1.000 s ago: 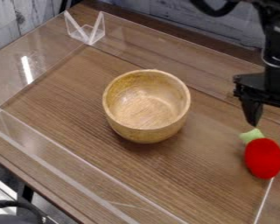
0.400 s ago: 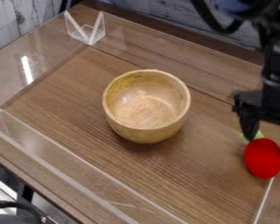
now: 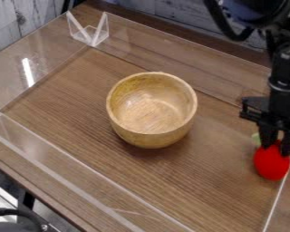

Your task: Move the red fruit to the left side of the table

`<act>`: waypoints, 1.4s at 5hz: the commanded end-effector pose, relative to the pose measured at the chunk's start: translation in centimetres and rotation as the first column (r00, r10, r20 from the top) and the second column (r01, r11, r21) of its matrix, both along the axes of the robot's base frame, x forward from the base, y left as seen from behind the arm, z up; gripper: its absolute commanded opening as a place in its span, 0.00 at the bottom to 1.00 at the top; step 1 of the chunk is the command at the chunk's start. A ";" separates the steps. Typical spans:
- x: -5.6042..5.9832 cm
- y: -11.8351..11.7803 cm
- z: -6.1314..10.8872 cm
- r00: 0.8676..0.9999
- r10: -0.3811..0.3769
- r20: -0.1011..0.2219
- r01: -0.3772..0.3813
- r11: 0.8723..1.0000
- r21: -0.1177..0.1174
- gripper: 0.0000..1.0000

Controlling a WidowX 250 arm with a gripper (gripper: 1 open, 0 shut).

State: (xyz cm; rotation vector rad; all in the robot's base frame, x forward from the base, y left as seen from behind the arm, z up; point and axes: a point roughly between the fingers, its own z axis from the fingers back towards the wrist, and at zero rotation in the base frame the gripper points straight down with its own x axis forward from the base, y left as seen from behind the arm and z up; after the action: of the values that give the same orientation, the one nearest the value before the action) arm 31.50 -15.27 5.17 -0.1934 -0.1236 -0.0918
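On my far left, at the lower corner of the view, I see a dark object (image 3: 7, 216), cut off by the frame, too partial for me to name. Higher up on the left, a clear piece with whitish edges (image 3: 90, 31) stands at the back of the brown wood-grain table (image 3: 62, 104). Moving right, I come to the round wooden bowl (image 3: 151, 107), upright near the middle of my view and well apart from the fruit.

Over on the right side of the table, near its edge, lies the red fruit (image 3: 272, 165). Its green top (image 3: 257, 140) points toward the back and shows just beside the dark gripper parts. My gripper (image 3: 271, 139) reaches down from the upper right, its lower end directly at the fruit's top end and overlapping it in my view, while the rounded red end shows below, toward the front. I can't tell whether the fingers are spread or pinching the fruit; the dark parts blur together there.
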 end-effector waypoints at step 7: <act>-0.1 4.6 12.6 0.953 0.214 0.216 -0.214 0.977 -0.024 0.00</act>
State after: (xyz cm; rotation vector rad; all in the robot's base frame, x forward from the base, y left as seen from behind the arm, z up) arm 30.90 -10.55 16.26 -0.1546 -0.3156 0.1075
